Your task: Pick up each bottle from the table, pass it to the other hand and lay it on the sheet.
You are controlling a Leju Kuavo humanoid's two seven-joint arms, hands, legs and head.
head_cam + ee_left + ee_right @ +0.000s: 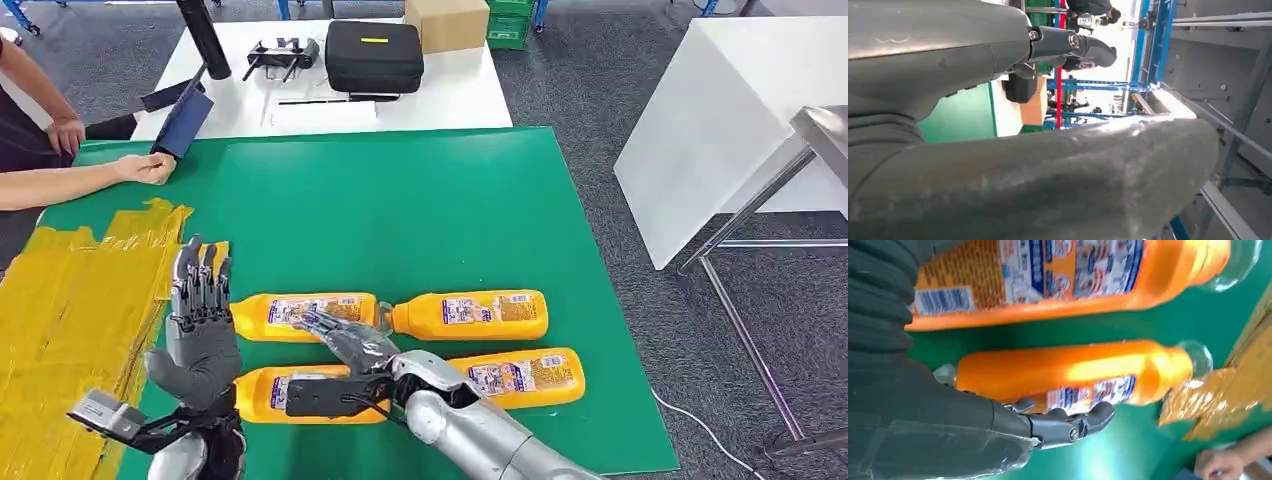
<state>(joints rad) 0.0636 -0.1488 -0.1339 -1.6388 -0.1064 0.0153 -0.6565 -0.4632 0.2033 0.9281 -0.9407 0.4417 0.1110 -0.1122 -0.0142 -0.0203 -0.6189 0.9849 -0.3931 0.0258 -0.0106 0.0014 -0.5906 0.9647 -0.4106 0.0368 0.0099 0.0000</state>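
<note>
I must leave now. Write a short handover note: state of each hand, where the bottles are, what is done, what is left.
Left hand: open, raised upright beside the yellow sheet, holding nothing.
Right hand: reaching over the far-left bottle, fingers open above it, not holding it.
Other bottles: far-right, near-left, near-right, all lying on the green mat.
Done: no bottle on the sheet.
Left: all four.

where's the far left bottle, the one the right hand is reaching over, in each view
Head view: the far left bottle lies on its side on the green mat, with the right hand over its middle.
Left wrist view: it is not in this picture.
Right wrist view: it lies across the middle, just beyond the fingers.
Shared landmark: the yellow sheet, close to the bottle's cap.
</note>
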